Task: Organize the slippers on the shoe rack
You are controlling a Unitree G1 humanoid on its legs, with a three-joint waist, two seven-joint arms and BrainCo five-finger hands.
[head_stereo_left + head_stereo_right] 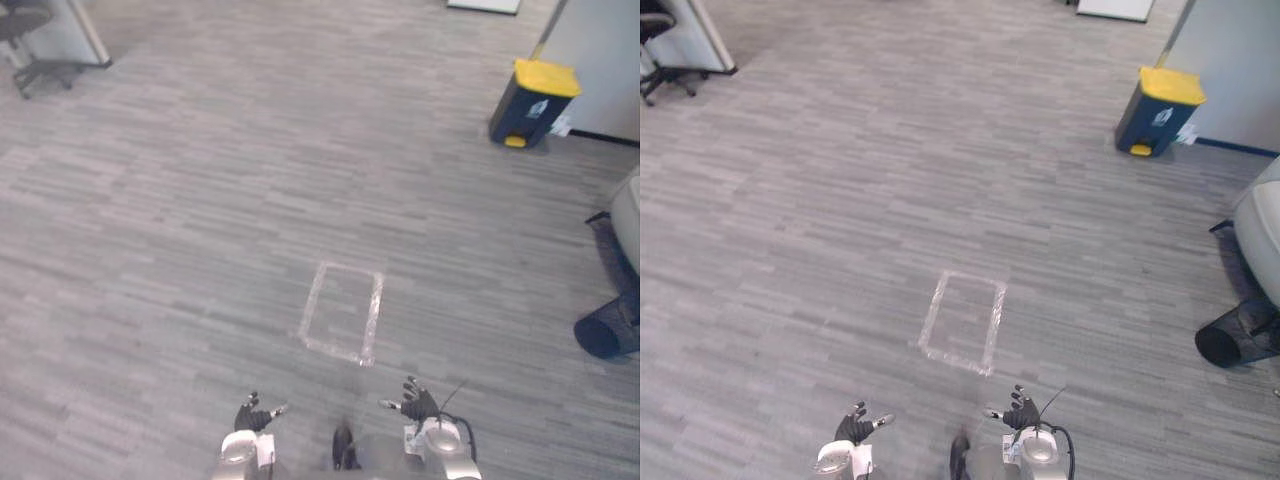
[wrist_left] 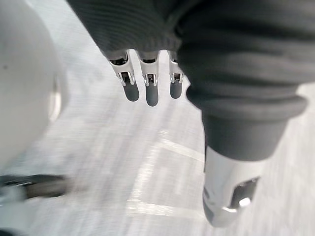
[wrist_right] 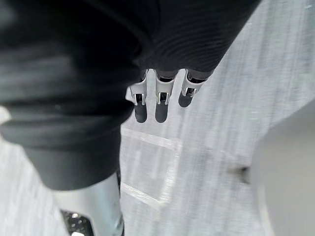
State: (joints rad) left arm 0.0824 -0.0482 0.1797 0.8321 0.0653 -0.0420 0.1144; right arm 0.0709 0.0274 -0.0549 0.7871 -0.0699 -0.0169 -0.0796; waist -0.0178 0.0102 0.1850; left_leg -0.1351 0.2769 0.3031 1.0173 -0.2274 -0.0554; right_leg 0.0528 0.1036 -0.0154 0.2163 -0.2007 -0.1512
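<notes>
From the head views, the left robot hand (image 1: 252, 414) and right robot hand (image 1: 419, 402) hang low over grey carpet (image 1: 200, 200), near a taped rectangle (image 1: 342, 312). A yellow-lidded bin (image 1: 532, 102) and an office chair (image 1: 28, 45) stand far off. No slippers or rack are in sight, so progress cannot be judged. The wrist views alone show each hand's fingers (image 2: 145, 88) straight, apart and empty.

This looks like an office. Grey striped carpet tiles (image 1: 200, 200) cover the whole floor, a black swivel chair (image 1: 30, 45) on castors stands beside a pale partition panel (image 1: 75, 25) in one far corner, and a dark pedal bin with a yellow lid (image 1: 532, 102) sits against a light wall (image 1: 600, 50). A taped rectangle (image 1: 342, 312) marks the carpet.
</notes>
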